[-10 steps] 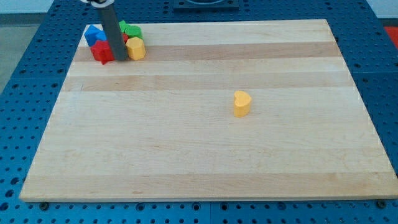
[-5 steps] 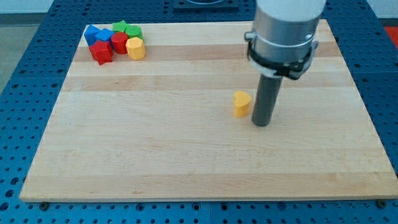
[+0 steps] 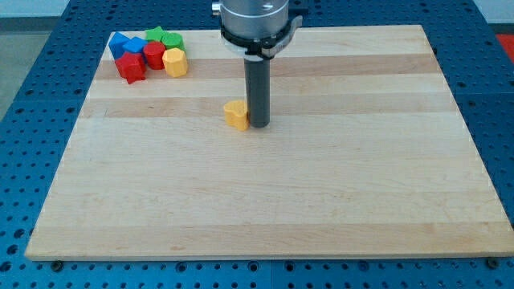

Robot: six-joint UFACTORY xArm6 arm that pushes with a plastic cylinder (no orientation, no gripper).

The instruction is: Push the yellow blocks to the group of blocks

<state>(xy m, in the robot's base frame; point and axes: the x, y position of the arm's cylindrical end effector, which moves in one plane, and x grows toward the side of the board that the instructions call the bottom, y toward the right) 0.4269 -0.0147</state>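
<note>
A yellow heart-shaped block lies alone near the middle of the wooden board, a little toward the view's top left. My tip stands right against its right side, touching it. A group of blocks sits at the board's top left corner: a yellow hexagonal block on its right edge, a red block, a red star-like block, two blue blocks and two green blocks.
The board rests on a blue perforated table. The arm's grey body hangs above the board's top middle.
My tip has swung from the group over to the lone yellow block's right side and pushed it left and slightly up, toward the group. The group has not moved.
</note>
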